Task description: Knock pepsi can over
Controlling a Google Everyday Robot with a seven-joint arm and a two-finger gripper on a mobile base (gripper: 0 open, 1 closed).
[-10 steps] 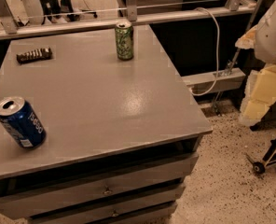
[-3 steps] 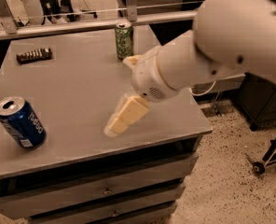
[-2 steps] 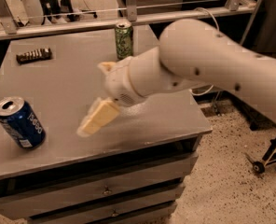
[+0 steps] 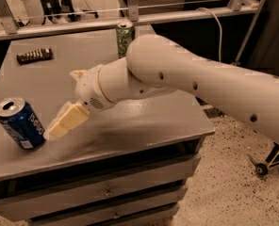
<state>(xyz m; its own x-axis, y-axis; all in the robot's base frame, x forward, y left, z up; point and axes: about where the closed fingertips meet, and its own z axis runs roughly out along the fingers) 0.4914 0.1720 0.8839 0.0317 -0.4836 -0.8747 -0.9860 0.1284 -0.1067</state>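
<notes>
The pepsi can [image 4: 20,123] is blue with white lettering and a silver top. It stands upright, leaning slightly, near the front left corner of the grey table [image 4: 130,121]. My gripper [image 4: 56,130] reaches in from the right on a thick white arm [image 4: 186,79]. Its cream-coloured tip is just right of the can's lower half, touching it or nearly so.
A green can [image 4: 125,38] stands at the table's back edge, partly behind my arm. A dark ridged bar [image 4: 34,55] lies at the back left. Drawers sit below the tabletop. A rail runs behind the table. Speckled floor lies to the right.
My arm has swung from the right side across the table to the left, and the gripper has come down close to the pepsi can. The can has stayed where it was.
</notes>
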